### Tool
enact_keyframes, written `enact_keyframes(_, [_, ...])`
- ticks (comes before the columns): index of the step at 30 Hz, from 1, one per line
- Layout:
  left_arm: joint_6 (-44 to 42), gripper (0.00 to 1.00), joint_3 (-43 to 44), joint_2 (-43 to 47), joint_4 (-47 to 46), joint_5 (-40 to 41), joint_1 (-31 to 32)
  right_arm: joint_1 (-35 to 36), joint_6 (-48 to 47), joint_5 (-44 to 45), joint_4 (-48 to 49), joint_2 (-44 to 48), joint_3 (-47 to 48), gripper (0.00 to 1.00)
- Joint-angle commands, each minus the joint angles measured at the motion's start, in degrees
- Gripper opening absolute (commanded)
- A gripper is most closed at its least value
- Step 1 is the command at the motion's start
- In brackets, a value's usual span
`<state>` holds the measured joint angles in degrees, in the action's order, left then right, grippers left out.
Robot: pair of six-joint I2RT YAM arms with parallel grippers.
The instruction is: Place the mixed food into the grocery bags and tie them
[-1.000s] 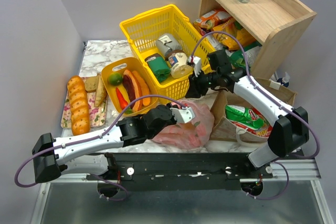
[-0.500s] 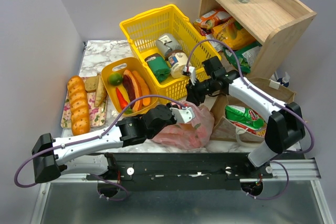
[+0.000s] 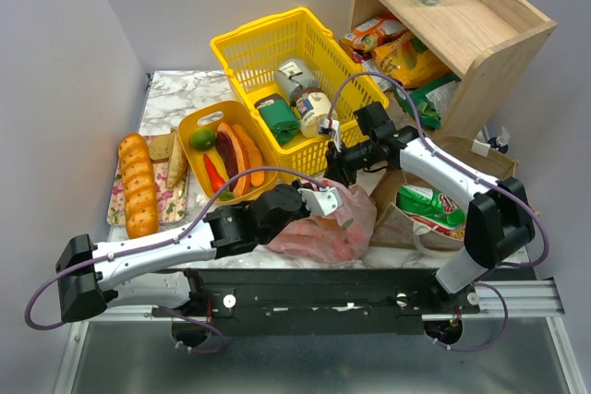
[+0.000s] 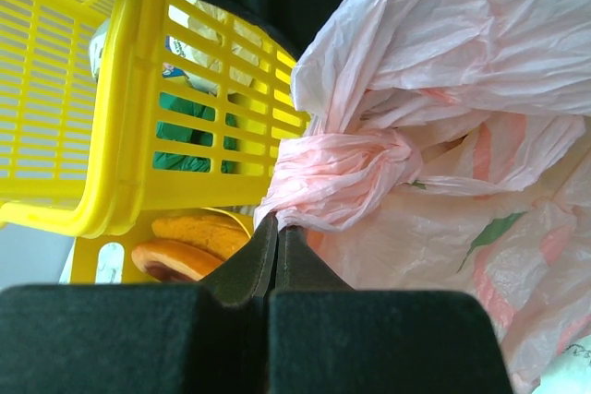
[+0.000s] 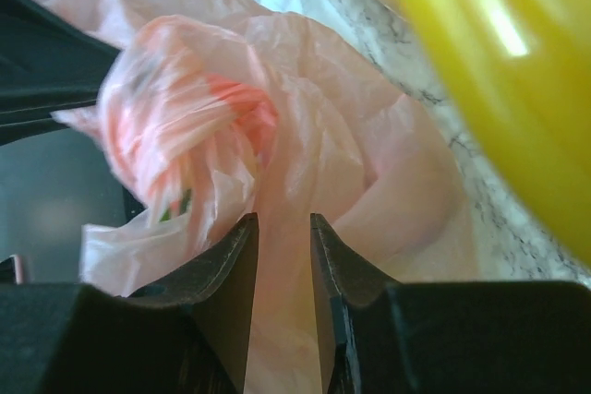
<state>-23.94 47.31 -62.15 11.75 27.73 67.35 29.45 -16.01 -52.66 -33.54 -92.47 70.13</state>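
The pink bag point(image 3: 328, 228) lies on the counter point(image 3: 175, 89) just in front of the yellow basket point(image 3: 268, 39), the left pincer point(image 4: 277, 220) pressed together on its twisted neck, while the right pincer point(image 5: 282, 220) stands narrowly parted with pink film in the gap, and I cannot tell whether it grips.

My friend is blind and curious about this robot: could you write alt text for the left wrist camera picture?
The left gripper is pinched shut on a twisted end of the thin pink plastic bag, just below a knot in it. A yellow mesh basket holding something green stands to the left.
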Motion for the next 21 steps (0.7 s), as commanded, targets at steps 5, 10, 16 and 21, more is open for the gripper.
enact_keyframes(5, [1.3, 0.00, 1.1, -2.8, 0.0, 4.4, 0.1, 0.2, -1.3, -8.3, 0.5, 2.7, -2.8, 0.37])
enact_keyframes(10, [4.9, 0.00, 2.2, -3.4, -0.1, 5.0, 0.1, 0.2, -1.2, -8.9, 0.8, 2.9, -3.7, 0.37])
enact_keyframes(16, [10.1, 0.00, 2.1, -4.1, -4.1, 7.2, 0.1, 0.6, -0.3, -7.8, 2.2, 2.4, -5.8, 0.36])
enact_keyframes(21, [12.0, 0.00, 0.5, -3.4, -7.9, 8.2, 0.3, 1.0, 0.7, -5.4, 3.7, 2.0, -7.8, 0.35])
